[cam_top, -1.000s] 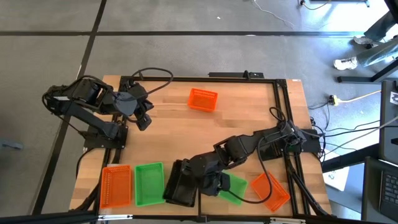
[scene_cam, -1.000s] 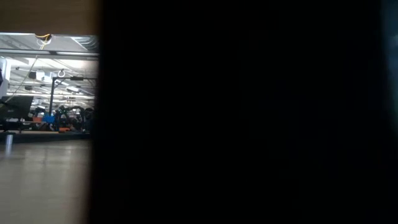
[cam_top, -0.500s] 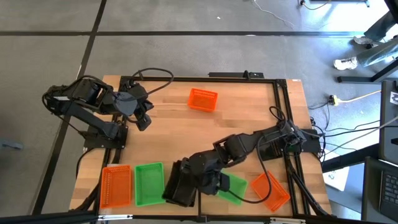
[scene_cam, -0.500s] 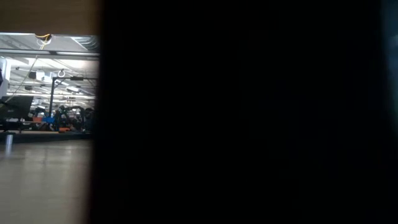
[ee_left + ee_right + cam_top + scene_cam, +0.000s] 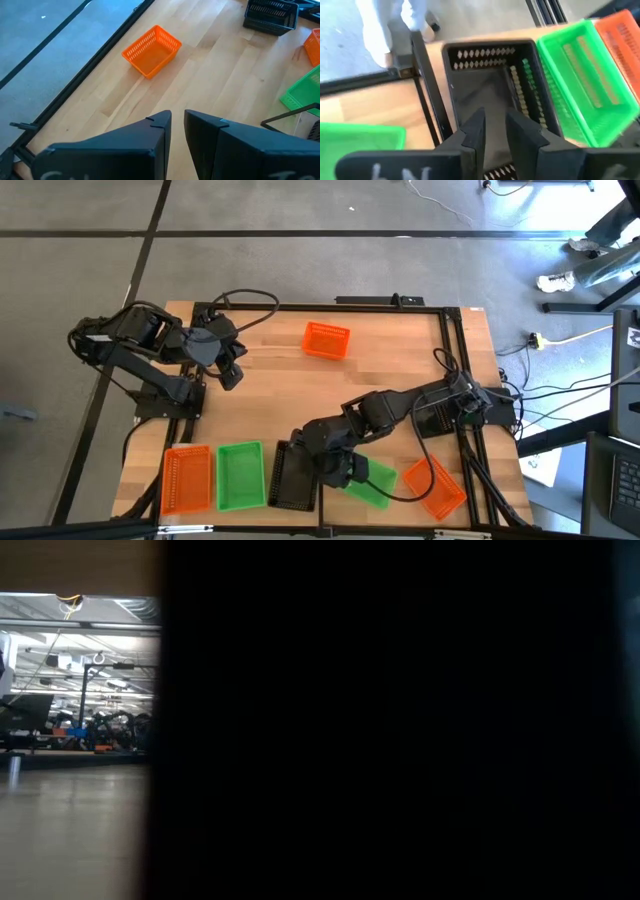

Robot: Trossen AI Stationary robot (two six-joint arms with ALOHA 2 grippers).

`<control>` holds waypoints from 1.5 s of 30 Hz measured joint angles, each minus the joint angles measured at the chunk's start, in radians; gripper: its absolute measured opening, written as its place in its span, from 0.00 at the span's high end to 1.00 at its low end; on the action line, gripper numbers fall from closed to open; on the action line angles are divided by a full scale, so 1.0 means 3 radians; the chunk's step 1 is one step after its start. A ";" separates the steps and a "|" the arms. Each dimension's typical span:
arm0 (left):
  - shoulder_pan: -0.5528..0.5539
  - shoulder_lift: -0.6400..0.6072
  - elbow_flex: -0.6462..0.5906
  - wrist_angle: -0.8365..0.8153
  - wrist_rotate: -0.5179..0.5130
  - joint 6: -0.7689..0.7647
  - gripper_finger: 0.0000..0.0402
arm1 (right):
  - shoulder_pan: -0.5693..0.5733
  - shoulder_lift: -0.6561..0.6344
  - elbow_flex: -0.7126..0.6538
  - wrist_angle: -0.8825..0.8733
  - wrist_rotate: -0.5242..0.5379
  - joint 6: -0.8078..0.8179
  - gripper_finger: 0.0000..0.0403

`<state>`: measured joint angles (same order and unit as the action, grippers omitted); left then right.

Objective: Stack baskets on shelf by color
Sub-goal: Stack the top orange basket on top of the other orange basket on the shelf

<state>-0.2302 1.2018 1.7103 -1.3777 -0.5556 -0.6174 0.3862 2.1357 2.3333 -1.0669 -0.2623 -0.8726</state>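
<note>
Along the near edge of the table point(image 5: 400, 365) three baskets sit in a row: an orange basket point(image 5: 187, 478) nearest the corner, a green basket point(image 5: 240, 475) just beside it, then a black basket point(image 5: 293, 476) beside that. The right gripper point(image 5: 312, 470) hangs over the black basket's rim; in the right wrist view its fingers point(image 5: 475, 131) stand slightly apart above the basket's open inside, and whether they touch the wall cannot be told. A second green basket point(image 5: 367, 480) lies tilted just past the right arm, and a second orange one point(image 5: 435, 486) lies tilted near the table's right near corner, leaving little free room along that edge.

A third orange basket point(image 5: 326, 339) stands alone near the far edge, well apart from everything else. The middle of the table is bare wood.

The left gripper point(image 5: 232, 372) waits at the left side, its fingers point(image 5: 155, 132) a narrow gap apart and holding nothing.
</note>
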 joint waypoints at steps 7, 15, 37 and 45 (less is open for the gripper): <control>0.0000 0.0000 0.0000 0.0000 0.0000 -0.0004 0.89 | -0.0007 -0.0173 0.0062 -0.0064 0.0366 0.0107 0.82; 0.0001 0.0001 0.0000 0.0004 -0.0003 -0.0007 0.89 | -0.0225 -0.0535 0.0076 -0.0277 0.0459 0.0809 0.82; 0.0004 0.0001 0.0000 0.0004 -0.0211 -0.0295 0.89 | -0.1743 -0.0681 -0.0439 -0.1687 -0.0075 0.1229 0.82; 0.0004 0.0001 0.0000 0.0001 -0.0213 -0.0361 0.89 | -0.2142 -0.0939 -0.1264 -0.1572 -0.0632 0.1044 0.82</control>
<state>-0.2291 1.2022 1.7103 -1.3773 -0.6196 -0.7258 -0.2563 1.8538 1.9541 -1.5385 -0.4519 -0.5594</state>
